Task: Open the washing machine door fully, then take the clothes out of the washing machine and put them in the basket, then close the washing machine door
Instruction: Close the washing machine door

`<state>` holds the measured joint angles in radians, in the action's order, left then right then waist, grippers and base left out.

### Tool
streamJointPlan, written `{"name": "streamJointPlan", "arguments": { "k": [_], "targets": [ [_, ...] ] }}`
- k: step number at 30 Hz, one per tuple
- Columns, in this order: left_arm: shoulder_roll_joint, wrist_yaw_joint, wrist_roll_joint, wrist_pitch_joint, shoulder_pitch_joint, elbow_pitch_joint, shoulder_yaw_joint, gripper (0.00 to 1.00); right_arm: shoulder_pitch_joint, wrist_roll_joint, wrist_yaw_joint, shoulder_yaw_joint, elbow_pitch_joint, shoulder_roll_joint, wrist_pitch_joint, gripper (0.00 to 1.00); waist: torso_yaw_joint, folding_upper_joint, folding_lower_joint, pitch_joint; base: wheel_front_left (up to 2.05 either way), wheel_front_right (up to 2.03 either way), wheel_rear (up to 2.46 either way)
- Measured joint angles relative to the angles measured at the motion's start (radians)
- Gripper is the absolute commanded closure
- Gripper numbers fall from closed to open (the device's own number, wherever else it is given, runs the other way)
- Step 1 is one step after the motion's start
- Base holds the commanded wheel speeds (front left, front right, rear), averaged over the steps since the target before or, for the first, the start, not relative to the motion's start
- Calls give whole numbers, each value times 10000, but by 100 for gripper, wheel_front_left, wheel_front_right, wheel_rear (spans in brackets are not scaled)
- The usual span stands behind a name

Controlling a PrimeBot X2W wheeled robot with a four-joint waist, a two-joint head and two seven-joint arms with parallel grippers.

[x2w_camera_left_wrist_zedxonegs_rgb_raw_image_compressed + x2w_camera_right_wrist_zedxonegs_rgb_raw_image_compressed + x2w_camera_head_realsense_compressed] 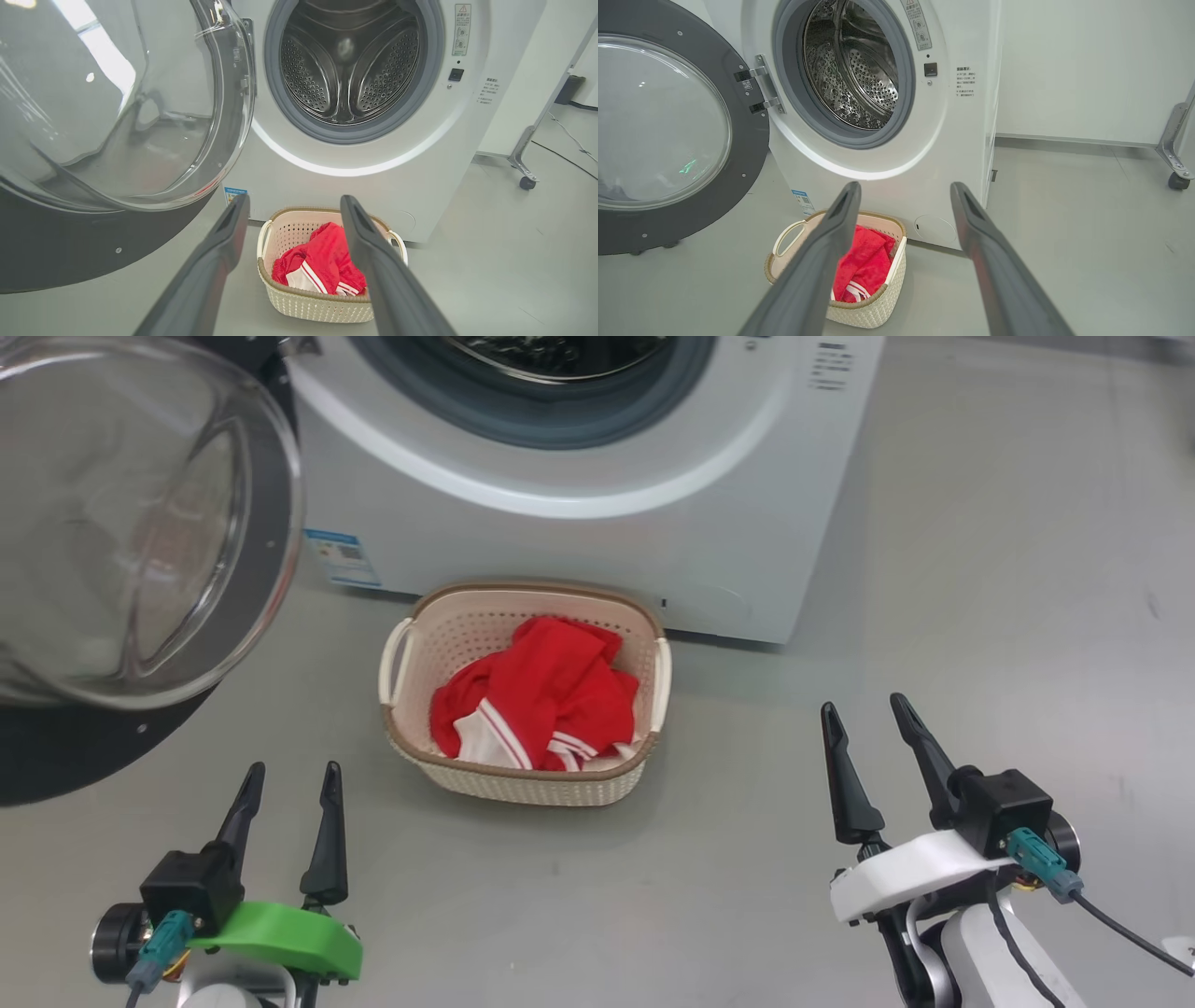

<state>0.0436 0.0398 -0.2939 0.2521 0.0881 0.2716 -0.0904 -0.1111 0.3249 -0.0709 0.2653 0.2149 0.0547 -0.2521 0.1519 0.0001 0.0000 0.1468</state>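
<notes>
Looking down at the washing machine (579,546), white and square on the grey floor (980,616). Washing machine door (140,523) swung right out to the left, glass bowl bulging toward the head camera, black rim around it. Inside the grey gasket (280,107), the steel drum (348,70), perforated and shining. Just in front of the machine, down on the floor, the basket (523,786), cream with a brown rim. Heaped inside it, the clothes (551,686), bright red with white panels and striped trim. Left jaws low at the left, spread wide, gripping nothing. Right jaws low at the right, likewise wide apart and empty. Both well short of the basket, dark fingers (329,831) pointing toward the machine.
</notes>
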Motion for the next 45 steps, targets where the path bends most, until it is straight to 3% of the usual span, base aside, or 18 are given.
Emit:
{"name": "streamJointPlan", "arguments": {
  "k": [25, 33, 45],
  "targets": [
    [-27, -38, -56, 0, -16, -21, -255, 0, -12, -12, -247, 111, 278, 48, 0, 0, 3259, 0, 0, -406, 0, 0, 0],
    [-25, -54, -140, 0, -64, -52, -88, 0, -10, -6, -324, 337, 355, 19, 0, 0, 3606, 0, 0, -791, 0, 0, 0],
    [-25, -56, -140, 0, -244, -192, -75, 0, 17, 4, -336, 395, 420, 17, 0, 0, 3590, 0, 0, -967, 0, 0, 0]
  ]
}}
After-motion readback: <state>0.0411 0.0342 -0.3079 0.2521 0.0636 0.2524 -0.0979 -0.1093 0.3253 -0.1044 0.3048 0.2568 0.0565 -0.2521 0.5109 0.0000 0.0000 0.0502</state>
